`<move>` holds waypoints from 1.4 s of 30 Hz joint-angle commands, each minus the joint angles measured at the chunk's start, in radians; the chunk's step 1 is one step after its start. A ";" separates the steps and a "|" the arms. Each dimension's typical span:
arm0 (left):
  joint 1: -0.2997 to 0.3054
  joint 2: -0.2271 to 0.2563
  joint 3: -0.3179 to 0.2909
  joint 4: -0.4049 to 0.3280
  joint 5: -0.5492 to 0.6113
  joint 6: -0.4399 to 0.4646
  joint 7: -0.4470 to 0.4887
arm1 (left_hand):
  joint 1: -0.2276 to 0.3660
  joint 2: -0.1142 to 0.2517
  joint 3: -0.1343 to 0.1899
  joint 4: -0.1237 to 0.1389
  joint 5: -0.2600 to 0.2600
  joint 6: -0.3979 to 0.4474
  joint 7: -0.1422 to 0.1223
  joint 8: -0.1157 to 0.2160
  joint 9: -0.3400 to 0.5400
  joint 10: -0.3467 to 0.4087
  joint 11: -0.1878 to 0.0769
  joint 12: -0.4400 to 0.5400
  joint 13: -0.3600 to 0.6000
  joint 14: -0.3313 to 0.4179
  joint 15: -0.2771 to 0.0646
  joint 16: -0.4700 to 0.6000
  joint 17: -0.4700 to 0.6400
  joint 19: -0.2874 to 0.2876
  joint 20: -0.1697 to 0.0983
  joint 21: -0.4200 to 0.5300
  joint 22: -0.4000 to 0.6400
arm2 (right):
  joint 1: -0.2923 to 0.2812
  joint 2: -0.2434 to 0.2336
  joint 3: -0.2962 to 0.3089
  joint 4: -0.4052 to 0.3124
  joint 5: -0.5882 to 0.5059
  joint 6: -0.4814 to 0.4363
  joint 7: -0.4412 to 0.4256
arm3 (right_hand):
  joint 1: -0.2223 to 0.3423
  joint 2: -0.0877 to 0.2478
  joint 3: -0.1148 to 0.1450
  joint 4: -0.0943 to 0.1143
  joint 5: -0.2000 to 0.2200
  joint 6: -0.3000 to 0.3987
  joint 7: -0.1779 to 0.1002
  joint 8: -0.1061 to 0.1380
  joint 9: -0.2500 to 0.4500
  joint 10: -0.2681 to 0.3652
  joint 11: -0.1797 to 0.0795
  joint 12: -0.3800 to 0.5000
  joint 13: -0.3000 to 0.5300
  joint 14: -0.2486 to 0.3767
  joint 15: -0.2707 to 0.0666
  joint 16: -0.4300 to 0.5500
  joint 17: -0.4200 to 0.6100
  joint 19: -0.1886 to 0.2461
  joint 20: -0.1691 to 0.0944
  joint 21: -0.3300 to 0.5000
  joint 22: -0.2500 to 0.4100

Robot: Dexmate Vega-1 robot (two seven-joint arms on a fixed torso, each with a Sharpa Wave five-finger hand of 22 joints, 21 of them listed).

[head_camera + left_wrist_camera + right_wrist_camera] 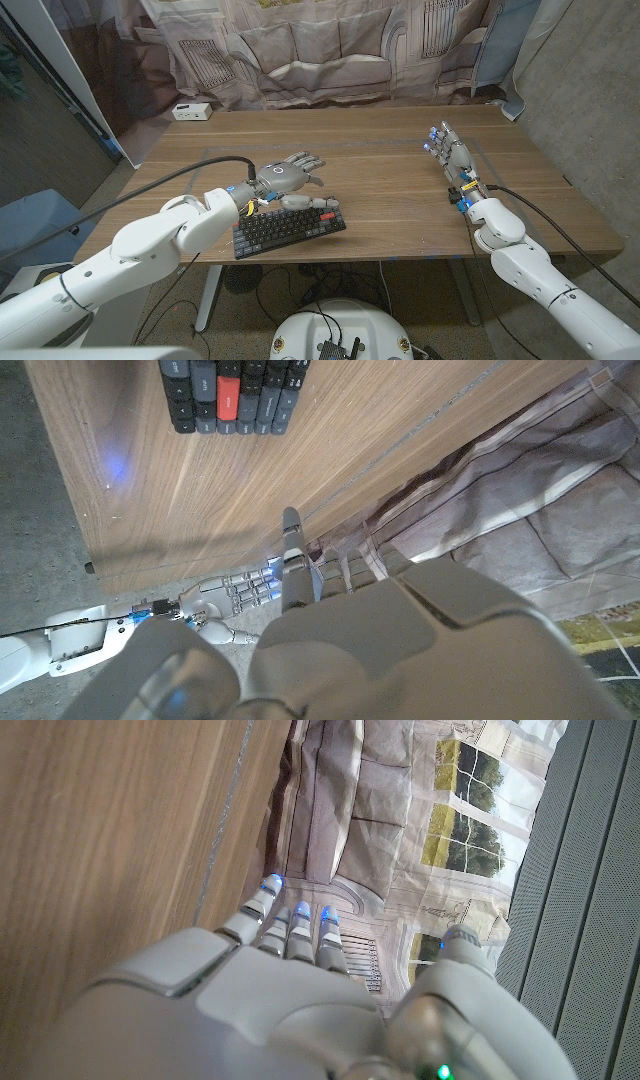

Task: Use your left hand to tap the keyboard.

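Fingers (305,161) of the left hand (283,178) are spreading loosely forward and grasping nothing, while the thumb is lying low, pointing across the top edge of the keyboard (288,228). Whether that thumb is touching the keys is not something the head view is settling. The keyboard is sitting near the front edge of the table (380,190), dark with a few reddish keys, angled slightly, with the left hand hovering just behind and above its far edge. In the left wrist view the keyboard's corner (235,395) is showing well apart from the extended finger (292,560). That suggests the fingertips are reaching past the keys rather than over them. To tap well, the hand is probably needing to draw back toward the robot until the fingertips are hanging over the key rows. It should then dip with one or two fingers, lightly and straight down, so the board is not skidding. Farther off, the right hand (448,148) is hovering in the air near the table's right side, fingers released and holding nothing, well apart from the keyboard. A small white box (190,111) is resting at the far left corner.
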 commanded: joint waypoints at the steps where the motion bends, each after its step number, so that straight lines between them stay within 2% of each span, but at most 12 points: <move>1: -0.071 0.014 0.064 0.010 -0.040 0.008 -0.083 | -0.007 -0.004 -0.006 0.001 0.006 0.003 0.004 0.003 0.004 -0.004 0.004 0.009 0.002 -0.003 -0.004 0.005 0.003 -0.004 0.007 0.004 0.002 | -0.012 0.006 0.007 0.005 0.006 0.013 -0.002 | 0.002 0.008 0.001 -0.003 0.005 0.011 -0.001 0.006 0.004 0.007 0.000 -0.002 0.003 0.001 0.004 -0.003 0.000 0.006 0.005 -0.003 0.003; 20: -0.115 0.019 0.124 0.024 -0.068 0.028 -0.123 | -0.006 -0.004 -0.013 0.002 0.010 0.003 0.009 0.002 0.004 -0.010 0.007 0.012 0.002 -0.010 0.004 0.006 0.003 -0.008 0.010 0.007 0.002 | -0.023 -0.002 0.019 -0.012 0.005 0.015 -0.007 | 0.001 0.009 -0.001 -0.004 0.005 0.012 -0.001 0.006 0.004 0.008 -0.002 -0.003 0.003 0.001 0.005 -0.003 -0.001 0.008 0.005 -0.007 0.003; 42: -0.182 -0.018 0.213 0.067 -0.017 0.019 -0.152 | -0.001 -0.007 -0.026 0.001 0.017 0.011 0.018 0.004 0.004 -0.033 0.002 0.011 0.002 -0.038 0.006 0.001 0.003 -0.026 0.009 0.005 0.003 | -0.035 -0.012 0.035 -0.016 0.011 0.014 -0.004 | 0.000 0.011 -0.002 -0.006 0.005 0.014 -0.003 0.006 0.004 0.012 -0.002 -0.004 0.003 0.002 0.005 -0.004 -0.004 0.010 0.007 -0.013 0.003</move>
